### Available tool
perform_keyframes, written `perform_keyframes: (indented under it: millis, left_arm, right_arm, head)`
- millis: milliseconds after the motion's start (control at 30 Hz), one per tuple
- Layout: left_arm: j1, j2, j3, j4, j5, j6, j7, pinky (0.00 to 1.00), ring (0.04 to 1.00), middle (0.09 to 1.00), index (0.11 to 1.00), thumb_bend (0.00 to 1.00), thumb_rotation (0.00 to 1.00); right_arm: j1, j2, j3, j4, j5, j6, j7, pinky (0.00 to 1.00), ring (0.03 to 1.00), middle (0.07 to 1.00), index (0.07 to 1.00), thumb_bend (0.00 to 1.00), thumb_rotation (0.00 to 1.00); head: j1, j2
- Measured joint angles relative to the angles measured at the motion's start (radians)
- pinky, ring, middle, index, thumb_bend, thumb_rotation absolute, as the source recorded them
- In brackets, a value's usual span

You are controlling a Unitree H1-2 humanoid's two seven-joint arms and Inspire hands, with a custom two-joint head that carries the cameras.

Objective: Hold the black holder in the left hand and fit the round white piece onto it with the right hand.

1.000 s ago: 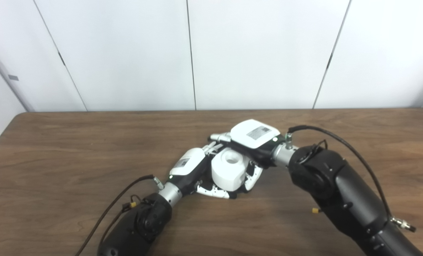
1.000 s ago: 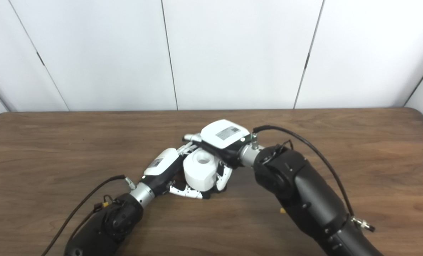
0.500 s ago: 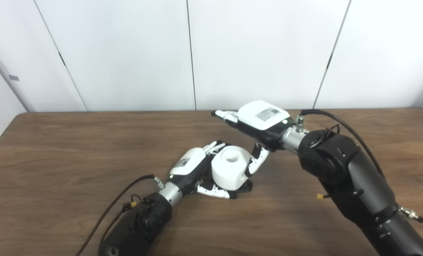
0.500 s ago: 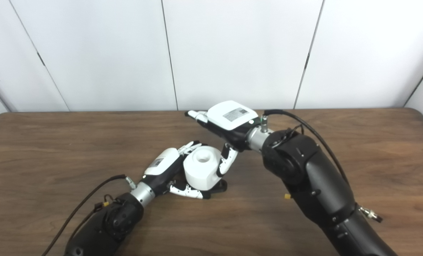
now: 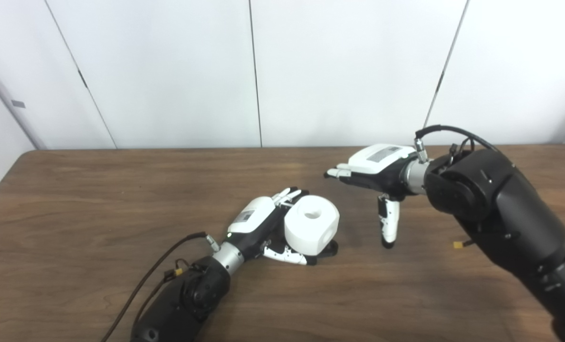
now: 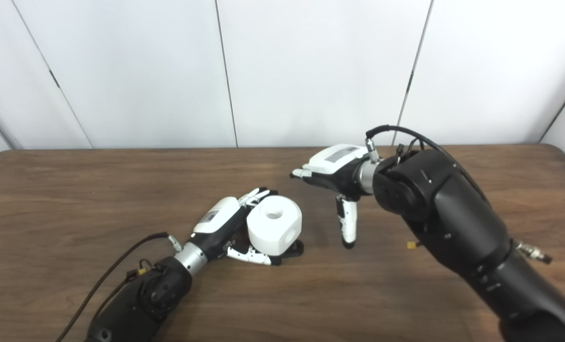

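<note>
Nearest the camera, the left robot hand (image 5: 263,223) lies low on the brown wooden desk (image 5: 73,199), its arm coming in from the bottom left with a black cable looping beside it. Its fingers (image 5: 289,194) and thumb wrap the base of the black holder (image 5: 324,248), of which only a dark sliver shows under and just right of the round white piece (image 5: 311,224). That piece is a squat, matte white drum with a round hole sunk in its top face and a shallow hollow on its side; it sits on the holder, tilted slightly toward the right, so the left robot hand is clasped around the pair. Right of the white piece and apart from it, the right robot hand (image 5: 375,173) hangs above the desk with nothing in it, fingers stretched out toward the left and the thumb pointing straight down, its tip close to the wood. A strip of bare desk lies between the thumb and the white piece. Beyond the white piece the desk runs clear to its far edge, which meets a white panelled wall (image 5: 168,71); left of the piece the wood is open to the rounded left corner.
</note>
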Motion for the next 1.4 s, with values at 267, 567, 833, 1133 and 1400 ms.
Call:
perform_keyframes:
  millis: [267, 567, 833, 1133, 1400]
  left_arm:
    - [0.002, 0.004, 0.000, -0.001, -0.006, -0.001, -0.002, 0.95, 1.000, 0.950, 0.483, 0.52, 0.06]
    - [0.001, 0.004, 0.000, 0.000, -0.007, -0.002, -0.003, 0.94, 1.000, 0.946, 0.483, 0.52, 0.06]
    - [0.003, 0.009, 0.003, 0.000, -0.024, -0.005, 0.000, 0.94, 1.000, 0.949, 0.483, 0.52, 0.06]
    - [0.005, 0.011, 0.004, -0.008, -0.033, -0.005, -0.010, 0.95, 1.000, 0.954, 0.485, 0.52, 0.06]
    - [0.014, 0.020, 0.009, -0.025, -0.040, 0.001, -0.027, 0.95, 1.000, 0.997, 0.670, 0.83, 0.17]
  right_arm:
    - [0.045, -0.024, -0.118, -0.008, 0.051, 0.021, -0.064, 0.51, 0.723, 0.878, 0.872, 0.85, 0.08]
    - [0.173, 0.078, -0.223, 0.024, 0.124, -0.015, -0.362, 0.47, 0.669, 0.817, 0.784, 0.78, 0.03]
    - [0.279, 0.176, -0.347, 0.077, 0.178, -0.003, -0.611, 0.64, 0.774, 0.819, 0.788, 0.76, 0.06]
    - [0.354, 0.237, -0.380, 0.106, 0.237, -0.004, -0.790, 0.65, 0.743, 0.796, 0.808, 0.76, 0.02]
    - [0.411, 0.267, -0.386, 0.141, 0.289, -0.007, -0.881, 0.62, 0.742, 0.807, 0.803, 0.78, 0.00]
  head:
    - [-0.008, -0.009]
    - [-0.009, -0.015]
    - [-0.014, -0.012]
    - [-0.012, -0.011]
    - [-0.003, -0.009]
